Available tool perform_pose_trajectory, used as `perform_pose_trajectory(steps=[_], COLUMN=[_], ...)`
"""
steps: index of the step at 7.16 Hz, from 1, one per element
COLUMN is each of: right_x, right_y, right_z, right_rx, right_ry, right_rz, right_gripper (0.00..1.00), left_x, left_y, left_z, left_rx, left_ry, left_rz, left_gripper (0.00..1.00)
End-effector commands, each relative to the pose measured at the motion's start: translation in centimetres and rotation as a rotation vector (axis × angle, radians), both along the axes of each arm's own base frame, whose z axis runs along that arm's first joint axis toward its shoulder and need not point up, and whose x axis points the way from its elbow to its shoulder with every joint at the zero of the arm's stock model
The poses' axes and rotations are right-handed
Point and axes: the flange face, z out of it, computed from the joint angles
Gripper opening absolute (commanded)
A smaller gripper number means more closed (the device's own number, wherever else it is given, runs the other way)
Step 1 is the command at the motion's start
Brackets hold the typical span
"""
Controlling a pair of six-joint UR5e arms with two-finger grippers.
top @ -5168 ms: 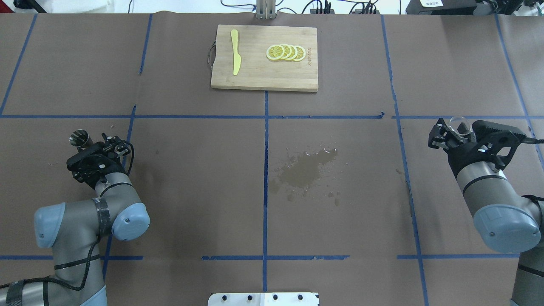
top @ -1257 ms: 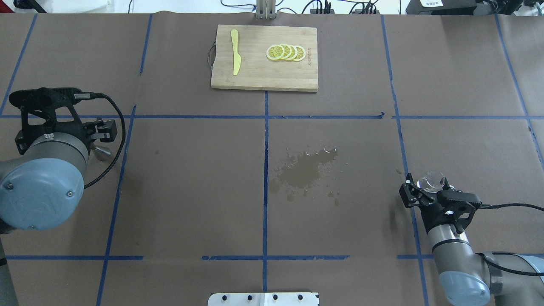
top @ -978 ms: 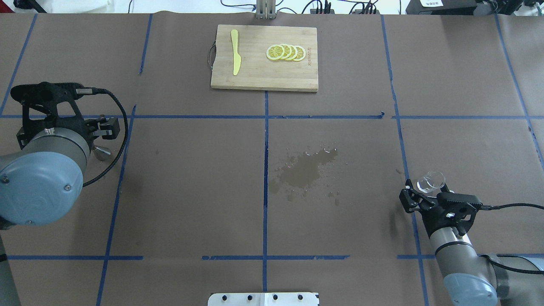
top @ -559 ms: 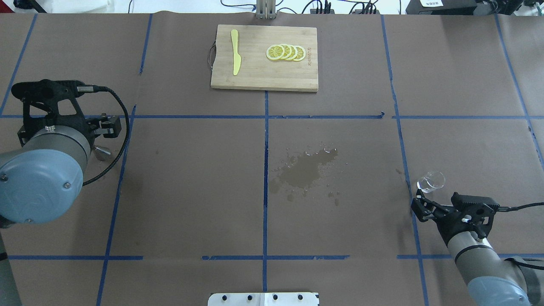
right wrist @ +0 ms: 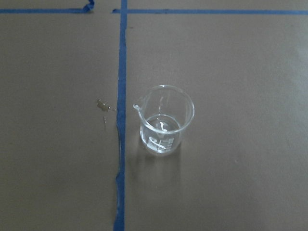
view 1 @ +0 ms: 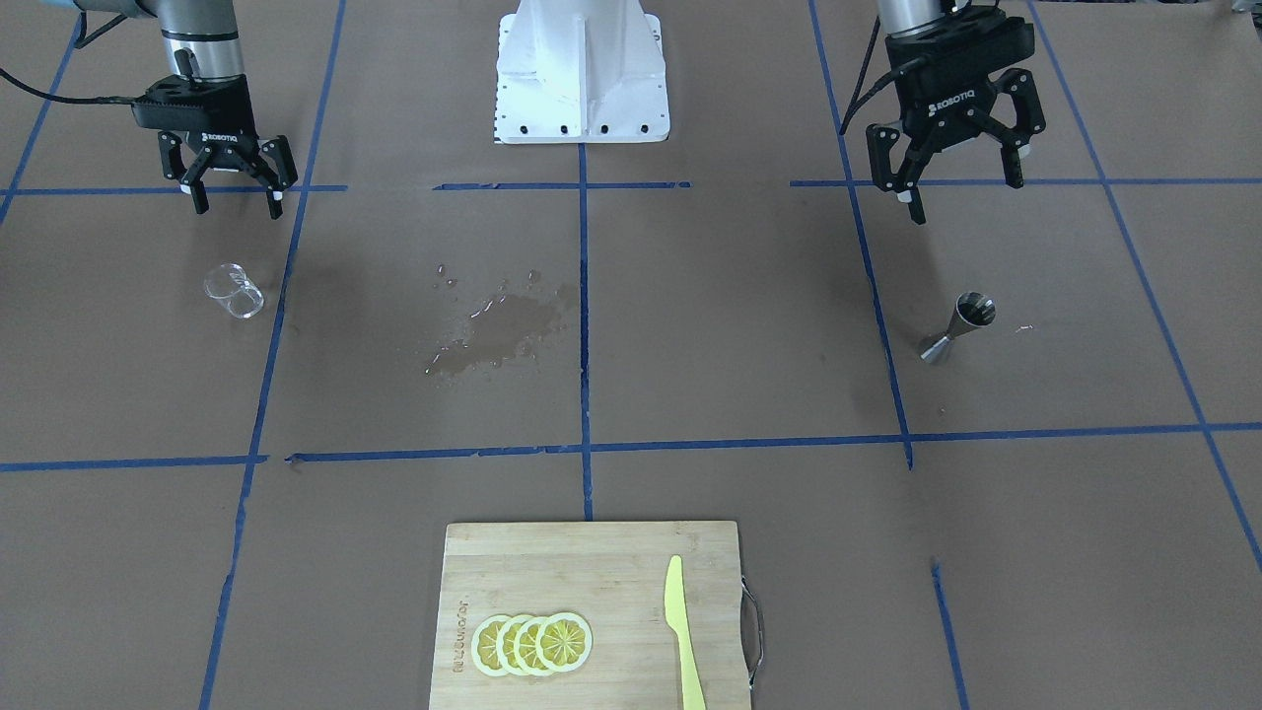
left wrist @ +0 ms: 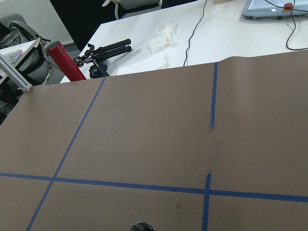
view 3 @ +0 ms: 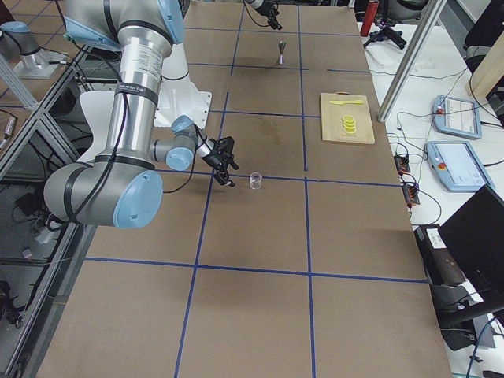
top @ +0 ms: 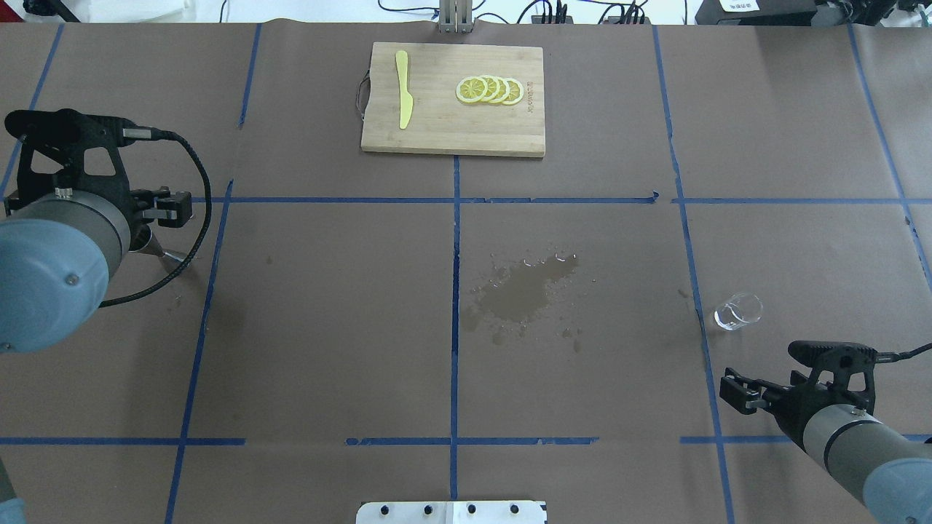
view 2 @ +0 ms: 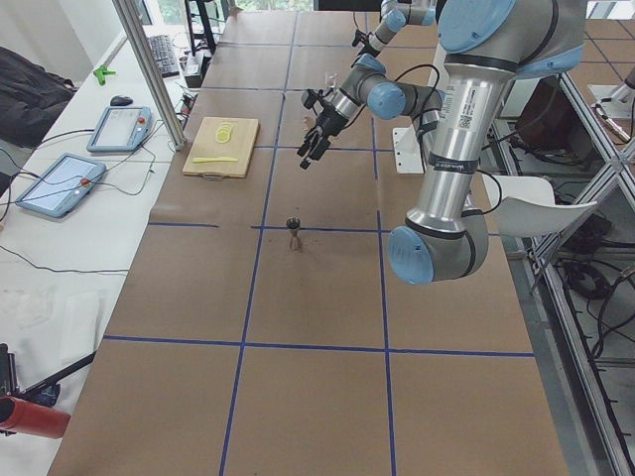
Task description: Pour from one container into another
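The clear glass cup (top: 737,311) stands upright on the table's right side; it also shows as the glass cup (view 1: 234,292) and close up as the cup (right wrist: 163,120), with a little liquid at its bottom. My right gripper (view 1: 238,207) is open and empty, drawn back from the cup toward the robot. The steel jigger (view 1: 956,327) stands upright on the left side; the overhead view shows the jigger's foot (top: 156,251) and part of its upper cup past my wrist. My left gripper (view 1: 961,192) hangs open above and behind it, holding nothing.
A wet spill (top: 520,291) darkens the paper near the table's middle. A wooden cutting board (top: 451,135) at the far centre carries lemon slices (top: 489,89) and a yellow knife (top: 403,87). Blue tape lines cross the brown cover.
My right gripper opened, let go of the glass cup on the table and pulled back toward the robot. My left arm drew up and away from the standing jigger.
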Motion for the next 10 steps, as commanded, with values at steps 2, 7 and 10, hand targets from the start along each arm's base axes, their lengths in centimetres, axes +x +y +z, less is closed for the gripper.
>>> perform_pose_trajectory(steps=[2,7,10], right_x=[6.6,21.1,26.9], right_y=[-5.0,-14.9,-18.7], right_z=[-4.3,-3.2,1.1], right_rx=[-0.141,-0.128,-0.057], right_ry=[-0.069,-0.142,-0.04], right_rz=[-0.188,-0.432,-0.554], right_gripper=[1.0,1.0,1.0], left_x=[-2.7,-14.9,-25.5], left_y=[-2.4,-15.2,-20.3], left_z=[-0.6,6.3,21.0], left_rx=[0.051,0.135,0.091], left_ry=[-0.052,-0.159,-0.103], left_rz=[0.205,0.549,0.705], left_gripper=[1.0,1.0,1.0])
